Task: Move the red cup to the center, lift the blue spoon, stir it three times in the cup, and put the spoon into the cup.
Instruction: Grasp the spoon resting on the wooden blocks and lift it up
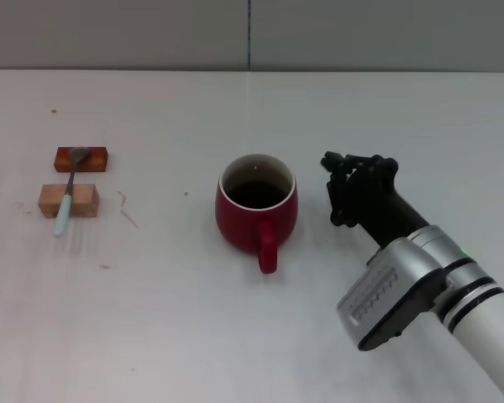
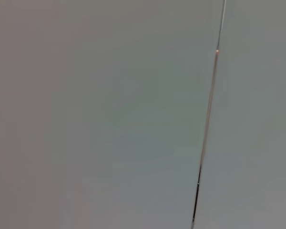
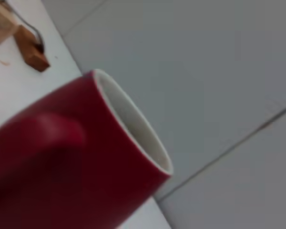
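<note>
Right pincer (image 1: 346, 180) noted at cup's (image 1: 256, 210) 3 o'clock, apart; holding nothing, opening not discernible. Cup seems centred; spoon (image 1: 69, 189) propped on blocks (image 1: 68, 200) at 9 o'clock, probably for easy lifting.

— What sort of place is this, would you say?

— A lab or test room, by the look of it. Plain white table (image 1: 252, 336), grey panel wall (image 1: 151, 34) behind with seams, nothing homely about.

— And the robot arm (image 1: 437, 294)?

— That settles it for me. Only a mug (image 1: 257, 210), a spoon (image 1: 68, 198) and two wooden blocks (image 1: 81, 159) laid out, like props for a trial. Faint reddish marks on the tabletop too.
</note>
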Robot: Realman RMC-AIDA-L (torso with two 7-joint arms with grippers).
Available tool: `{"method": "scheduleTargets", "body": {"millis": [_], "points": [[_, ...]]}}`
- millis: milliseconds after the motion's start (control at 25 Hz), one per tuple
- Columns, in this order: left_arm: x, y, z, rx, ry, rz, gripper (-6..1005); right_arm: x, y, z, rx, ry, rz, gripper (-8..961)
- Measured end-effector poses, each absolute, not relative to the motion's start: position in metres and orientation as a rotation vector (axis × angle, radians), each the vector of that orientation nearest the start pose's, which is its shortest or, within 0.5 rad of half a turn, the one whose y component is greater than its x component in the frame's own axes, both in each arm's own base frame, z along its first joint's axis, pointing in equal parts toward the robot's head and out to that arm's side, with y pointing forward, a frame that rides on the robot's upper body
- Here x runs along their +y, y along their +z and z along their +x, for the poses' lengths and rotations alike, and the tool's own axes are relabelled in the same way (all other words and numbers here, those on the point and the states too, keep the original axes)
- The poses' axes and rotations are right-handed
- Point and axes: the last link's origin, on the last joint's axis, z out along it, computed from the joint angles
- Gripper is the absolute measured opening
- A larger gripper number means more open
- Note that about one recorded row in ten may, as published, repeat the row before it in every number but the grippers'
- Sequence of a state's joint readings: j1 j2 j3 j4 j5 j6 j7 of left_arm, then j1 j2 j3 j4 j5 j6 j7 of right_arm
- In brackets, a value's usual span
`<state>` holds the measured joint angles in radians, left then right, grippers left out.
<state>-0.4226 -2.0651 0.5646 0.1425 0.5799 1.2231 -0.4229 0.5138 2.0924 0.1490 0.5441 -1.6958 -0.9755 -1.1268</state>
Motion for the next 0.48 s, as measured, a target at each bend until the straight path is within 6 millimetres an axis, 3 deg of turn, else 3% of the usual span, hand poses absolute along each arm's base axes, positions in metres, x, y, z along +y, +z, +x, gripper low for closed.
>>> {"method": "scheduleTargets", "body": {"millis": [80, 120, 160, 200, 480], "points": [[0.317, 0.083, -0.379, -0.625, -0.850, -1.182, 852, 0.307, -0.112, 0.253, -0.265, 0.142, -1.902, 37], [0.317, 0.083, -0.379, -0.625, -0.850, -1.182, 852, 0.307, -0.112, 0.253, -0.265, 0.142, -1.902, 37], [0.310, 0.084, -0.380, -0.624, -0.884, -1.173, 852, 0.313, -0.094, 0.263, -0.185, 0.196, -1.832, 37], [0.310, 0.084, -0.380, -0.624, -0.884, -1.173, 852, 0.313, -0.094, 0.263, -0.185, 0.196, -1.832, 37], [0.293, 0.087, -0.385, -0.634, -0.929, -1.151, 852, 0.322, -0.017, 0.300, 0.171, 0.458, -1.466, 45]]}}
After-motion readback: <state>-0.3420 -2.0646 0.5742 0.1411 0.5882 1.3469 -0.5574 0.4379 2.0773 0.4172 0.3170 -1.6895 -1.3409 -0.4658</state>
